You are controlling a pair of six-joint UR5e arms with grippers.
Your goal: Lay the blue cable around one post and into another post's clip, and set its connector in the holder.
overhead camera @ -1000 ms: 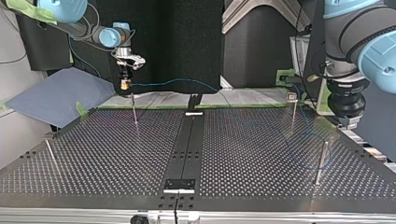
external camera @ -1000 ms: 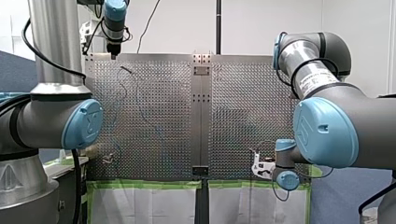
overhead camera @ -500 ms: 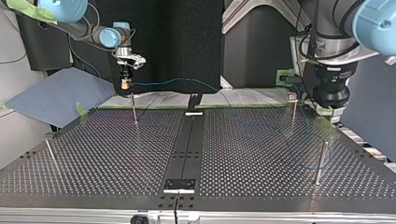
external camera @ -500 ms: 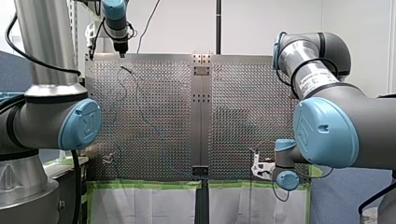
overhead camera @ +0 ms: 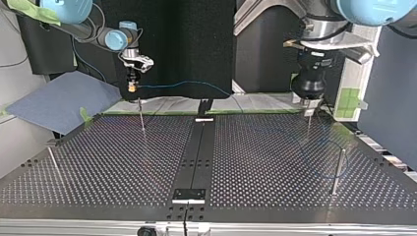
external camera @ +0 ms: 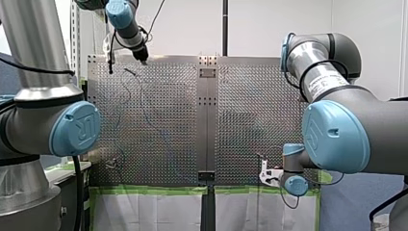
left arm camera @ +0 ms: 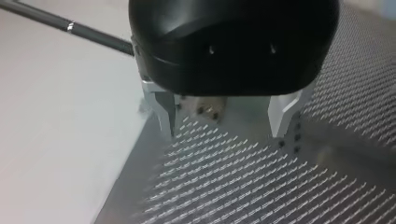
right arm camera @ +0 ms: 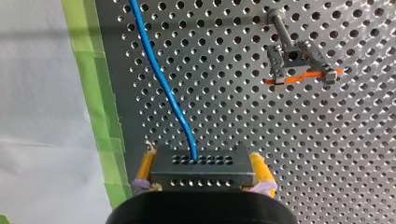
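The blue cable (overhead camera: 187, 83) hangs from a dark connector (right arm camera: 201, 168) that my right gripper (right arm camera: 201, 184), with yellow pads, is shut on. In the top view my right gripper (overhead camera: 131, 88) hovers over the far left post (overhead camera: 141, 115). From there the cable runs across the board and loops by the near right post (overhead camera: 337, 169). A post with a clip and an orange strip (right arm camera: 299, 67) stands ahead of my right gripper. My left gripper (left arm camera: 224, 116) is open with nothing between its metal fingers, high over the plate. In the top view it (overhead camera: 309, 101) hangs above the far right post (overhead camera: 308, 120).
A fourth post (overhead camera: 53, 164) stands at the top view's near left. A black centre strip (overhead camera: 196, 157) splits the perforated table, with a small bracket (overhead camera: 188, 194) at its near end. Green tape (right arm camera: 100, 121) lines the plate's edge beside my right gripper.
My left arm has swung from the top view's right edge toward the middle, over the far right post. My right arm keeps its place and its grip.
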